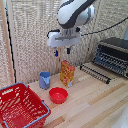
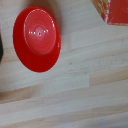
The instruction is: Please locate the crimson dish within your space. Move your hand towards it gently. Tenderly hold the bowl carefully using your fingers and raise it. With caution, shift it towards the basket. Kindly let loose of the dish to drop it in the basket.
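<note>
The crimson dish (image 1: 58,95) is a small round glossy red bowl standing upright on the wooden table, near the middle front of the exterior view. It fills one side of the wrist view (image 2: 36,38). The basket (image 1: 21,106), red slotted plastic with a blue-grey rim, stands at the exterior view's lower left, apart from the bowl. My hand (image 1: 62,51) hangs high above the table, over the carton and behind the bowl, fingers apart and holding nothing. A finger's dark edge shows at the left of the wrist view.
An orange-yellow carton (image 1: 67,73) stands upright just behind the bowl; its corner shows in the wrist view (image 2: 113,11). A small blue cup (image 1: 45,80) stands behind the basket. A dark toaster oven (image 1: 113,55) with its door down is at the exterior view's right.
</note>
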